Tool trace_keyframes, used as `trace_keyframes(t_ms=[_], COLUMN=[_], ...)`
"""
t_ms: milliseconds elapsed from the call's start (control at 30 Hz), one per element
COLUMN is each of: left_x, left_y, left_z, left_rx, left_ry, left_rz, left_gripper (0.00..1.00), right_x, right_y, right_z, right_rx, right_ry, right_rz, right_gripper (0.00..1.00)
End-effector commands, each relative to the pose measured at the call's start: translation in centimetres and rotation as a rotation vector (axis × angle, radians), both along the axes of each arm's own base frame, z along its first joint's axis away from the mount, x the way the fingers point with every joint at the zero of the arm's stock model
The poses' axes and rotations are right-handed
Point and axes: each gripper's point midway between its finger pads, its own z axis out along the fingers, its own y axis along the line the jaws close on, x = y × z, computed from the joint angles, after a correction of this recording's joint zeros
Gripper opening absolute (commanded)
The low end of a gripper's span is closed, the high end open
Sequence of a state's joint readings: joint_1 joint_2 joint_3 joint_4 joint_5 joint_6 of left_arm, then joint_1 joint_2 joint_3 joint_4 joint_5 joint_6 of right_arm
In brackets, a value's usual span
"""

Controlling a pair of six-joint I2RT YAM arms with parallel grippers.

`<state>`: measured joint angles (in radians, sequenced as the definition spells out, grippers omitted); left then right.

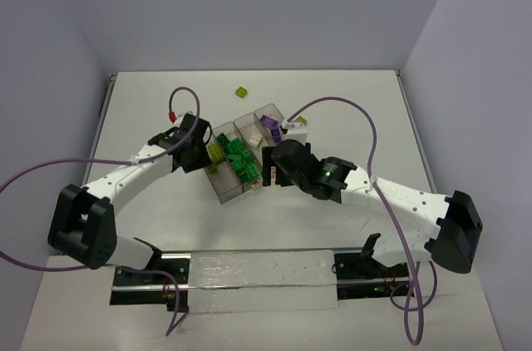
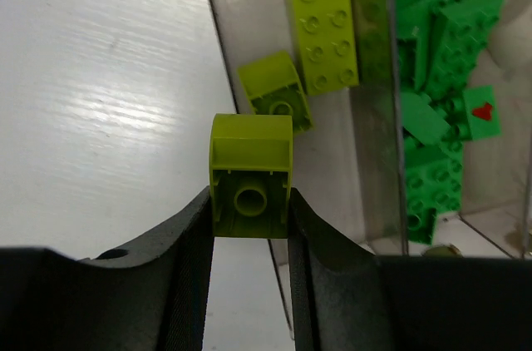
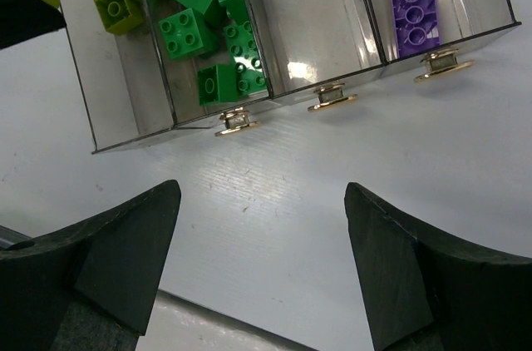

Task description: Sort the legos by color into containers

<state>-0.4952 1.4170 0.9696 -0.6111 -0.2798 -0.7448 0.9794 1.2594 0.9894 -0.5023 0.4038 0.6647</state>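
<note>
While the left hand is clamped on a yellow-green brick, its fingers pressing two opposite side walls, the brick's hollow underside with its single tube faces the wrist camera. The studs must be on the far face, out of sight. The brick looks about as long as it is wide, so it has no real long axis to line up.

It hangs over the outer long wall of the tray, partly above the bare counter and partly above the end compartment. That compartment lies ahead and to the right of the hand, with its long axis running away from it. A small shift to the right should, I judge, bring the brick wholly over it.

Two more of the colour lie inside: a long flat brick set along the compartment, and a shorter tipped brick just beside it. The next compartment holds a heap of green bricks. A purple brick lies lengthwise in the far one.

The right hand has its fingers wide apart and holds nothing. It hovers over the counter off the tray's tab end, farther from the yellow-green compartment than the left. A loose brick sits on the counter beyond the tray, well apart.
</note>
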Motion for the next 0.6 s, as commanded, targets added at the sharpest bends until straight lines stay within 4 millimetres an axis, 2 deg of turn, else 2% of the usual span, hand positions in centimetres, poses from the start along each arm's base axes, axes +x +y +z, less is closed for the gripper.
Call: trace_keyframes(t_ms=[0,267,367,467,500,567], left_x=[0.2,0.9,1.3,1.3,1.3,1.3], left_y=[-2.6,-4.4,-4.8,-5.0,-5.1,-5.0], left_z=[2.3,1.9,1.4,1.2,1.2,1.5], left_rx=[-0.112,-0.113,-0.109,-0.11,-0.108,-0.104], left_ry=[-0.08,-0.076,-0.065,-0.053,-0.052,-0.059], left_rz=[-0.015,-0.032,-0.033,-0.036,-0.037,-0.033], left_gripper=[0.0,0.01,0.05,0.23,0.37,0.57], right_x=[0.4,0.2,0.2,0.2,0.2,0.2], right_y=[0.8,0.4,0.1,0.0,0.0,0.0], right_z=[1.4,1.5,1.4,1.4,1.4,1.4], right_rx=[0.031,0.037,0.031,0.032,0.032,0.034], right_ry=[-0.03,-0.031,-0.034,-0.035,-0.034,-0.035], right_rz=[-0.009,-0.017,-0.023,-0.028,-0.027,-0.027], right_gripper=[0.87,0.87,0.87,0.87,0.87,0.87])
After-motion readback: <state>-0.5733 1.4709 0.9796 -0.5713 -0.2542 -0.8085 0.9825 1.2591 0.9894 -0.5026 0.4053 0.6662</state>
